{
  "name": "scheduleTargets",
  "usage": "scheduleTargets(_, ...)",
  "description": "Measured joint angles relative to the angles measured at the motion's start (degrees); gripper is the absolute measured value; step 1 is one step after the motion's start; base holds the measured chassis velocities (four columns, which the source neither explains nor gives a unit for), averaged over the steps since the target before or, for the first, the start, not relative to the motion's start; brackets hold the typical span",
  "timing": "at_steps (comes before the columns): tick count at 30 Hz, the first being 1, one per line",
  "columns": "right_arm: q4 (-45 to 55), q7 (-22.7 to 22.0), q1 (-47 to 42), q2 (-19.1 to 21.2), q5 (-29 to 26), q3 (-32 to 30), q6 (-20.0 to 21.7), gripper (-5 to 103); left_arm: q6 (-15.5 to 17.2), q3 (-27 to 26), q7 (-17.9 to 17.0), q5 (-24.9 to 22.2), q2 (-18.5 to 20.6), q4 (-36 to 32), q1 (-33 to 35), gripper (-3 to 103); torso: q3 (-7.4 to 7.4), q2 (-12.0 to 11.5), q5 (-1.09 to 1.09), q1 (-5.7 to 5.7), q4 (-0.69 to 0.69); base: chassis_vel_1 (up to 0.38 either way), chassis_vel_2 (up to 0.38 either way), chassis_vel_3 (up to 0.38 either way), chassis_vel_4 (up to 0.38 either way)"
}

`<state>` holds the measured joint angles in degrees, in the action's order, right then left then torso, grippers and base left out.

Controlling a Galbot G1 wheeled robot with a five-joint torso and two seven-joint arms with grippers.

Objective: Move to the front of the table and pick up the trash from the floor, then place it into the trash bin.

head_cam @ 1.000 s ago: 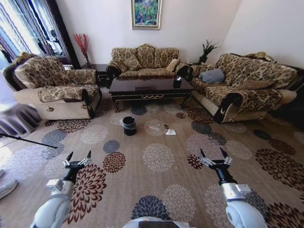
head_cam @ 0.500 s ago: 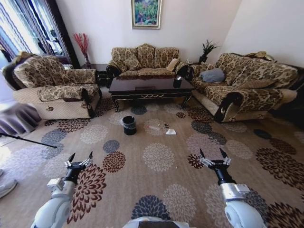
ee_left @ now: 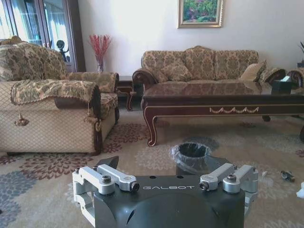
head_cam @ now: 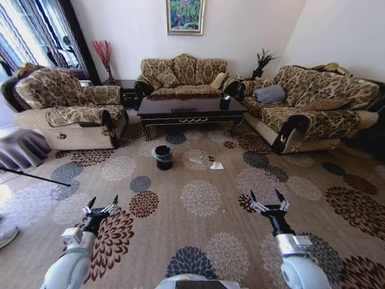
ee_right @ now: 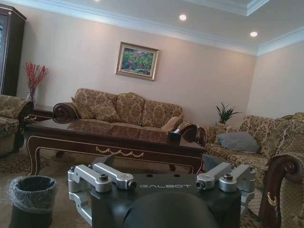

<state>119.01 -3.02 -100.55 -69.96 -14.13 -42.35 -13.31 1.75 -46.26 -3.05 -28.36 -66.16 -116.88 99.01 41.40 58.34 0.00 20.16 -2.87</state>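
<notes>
A wide stretch of beige carpeted floor point(head_cam: 198, 229) patterned with round flower medallions lies open between the robot and the long low glossy dark-brown table point(head_cam: 189, 109), which stands at 12 o'clock in the head view with its gold-ornamented apron facing the robot. Patterned sofas hem the room in — an armchair point(head_cam: 66, 114) at 10 o'clock, a three-seat sofa point(head_cam: 183, 77) behind the table, and another sofa point(head_cam: 313, 108) at 2 o'clock — leaving the carpet's middle free. The small round black trash bin point(head_cam: 163, 158), lined with a thin plastic bag, stands on the carpet just in front of the table's left end; in the left wrist view its mouth point(ee_left: 192, 151) looks dark, and what lies inside cannot be told. The trash rests on the floor just right of the bin, apart from it: a clear plastic bottle point(head_cam: 195, 161), a tiny dark wrapper point(head_cam: 210, 159) and a white crumpled paper scrap point(head_cam: 216, 166). The left gripper point(head_cam: 101, 203) hovers low at 7 o'clock and the right gripper point(head_cam: 266, 199) at 5 o'clock — both with fingers spread wide, holding nothing, well short of the litter.
</notes>
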Motion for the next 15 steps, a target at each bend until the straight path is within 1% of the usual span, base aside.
scheduleTargets(2,0.05,0.1,-0.54,-0.66,0.25,0.21,-0.18,100,0.56,-0.27,-0.03,0.16,-0.07,-0.59,0.5,100,-0.42,-0.76,0.0,-0.34,0.01,0.0,0.0,0.0,0.0)
scheduleTargets(4,0.08,0.25,-1.18,-0.96,0.5,0.35,-0.35,100,0.81,-0.7,-0.12,0.36,-0.51,-1.05,0.77,100,-0.82,-1.46,0.01,-0.66,-0.02,0.0,0.0,0.0,0.0)
scheduleTargets(6,0.08,0.3,-1.3,-0.96,0.58,0.39,-0.41,100,0.82,-0.79,-0.14,0.42,-0.73,-1.17,0.86,100,-0.94,-1.66,0.0,-0.75,-0.02,0.0,0.0,0.0,0.0)
scheduleTargets(8,0.1,0.4,-1.46,-0.96,0.63,0.66,-0.48,100,0.88,-0.92,-0.15,0.49,-1.63,-1.48,1.5,100,-1.44,-2.54,0.0,-1.12,0.0,0.0,0.0,0.0,0.0)
scheduleTargets(9,0.1,0.4,-1.46,-0.96,0.63,0.66,-0.48,100,0.88,-0.92,-0.15,0.49,-1.63,-1.48,1.5,100,-1.44,-2.54,0.0,-1.12,0.0,0.0,0.0,0.0,0.0)
scheduleTargets(12,0.33,0.4,-1.55,-1.05,0.97,1.2,-0.43,100,-0.32,-0.89,-0.15,1.77,-2.32,-1.48,2.18,100,-2.1,-3.66,0.0,-1.56,0.0,0.0,0.0,0.0,0.0)
scheduleTargets(13,0.33,0.4,-1.55,-1.05,0.97,1.2,-0.43,100,-0.32,-0.89,-0.15,1.77,-2.32,-1.48,2.18,100,-2.1,-3.66,0.0,-1.56,0.0,0.0,0.0,0.0,0.0)
scheduleTargets(15,0.1,0.41,-1.68,-1.3,1.39,1.58,-0.41,100,-0.82,-0.89,-0.14,2.14,-2.62,-1.48,2.5,100,-2.52,-4.39,0.0,-1.89,0.0,0.0,0.0,0.0,0.0)
